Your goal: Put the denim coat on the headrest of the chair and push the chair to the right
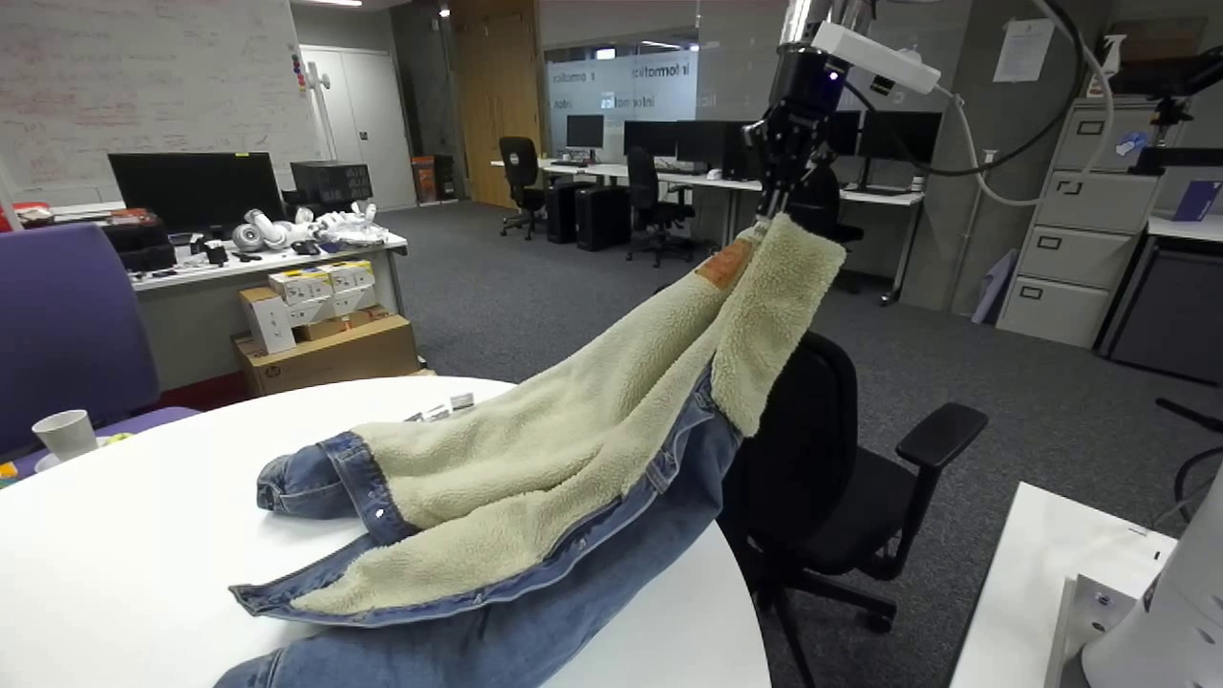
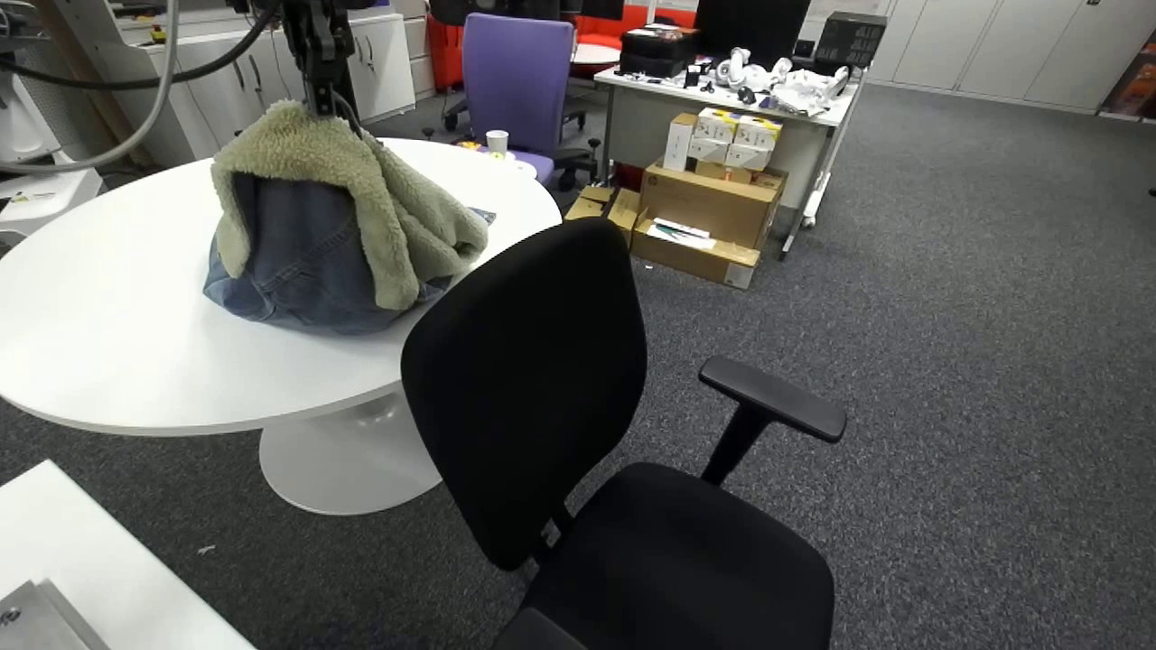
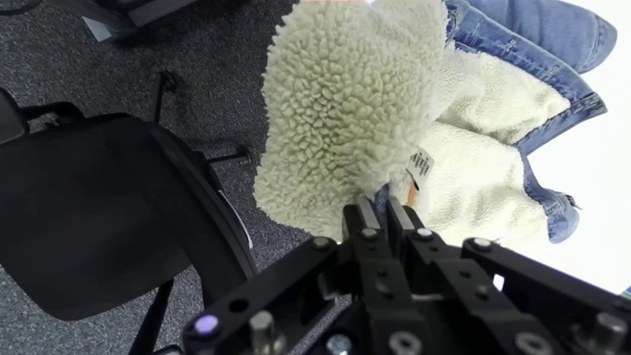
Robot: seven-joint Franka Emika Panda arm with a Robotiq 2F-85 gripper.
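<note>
The blue denim coat point(image 1: 573, 420), its cream fleece lining showing, is pinched near its collar by the fingers point(image 3: 367, 214) and slopes down to the white table point(image 1: 96, 554). Beside it, the black chair point(image 2: 524, 379) stands upright, its rounded headrest point(image 2: 578, 235) topping a curved back turned toward the table.

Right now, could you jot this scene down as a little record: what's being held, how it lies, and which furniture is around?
Held: denim coat, gripped in the closed tool near a brown patch
Coat position: gripped end raised, the rest sloping down onto the round white table
Coat side showing: pale fleecy lining, some blue denim
Black chair: beside the table, coat not yet on its headrest
Also around: purple chair, cardboard boxes
</note>
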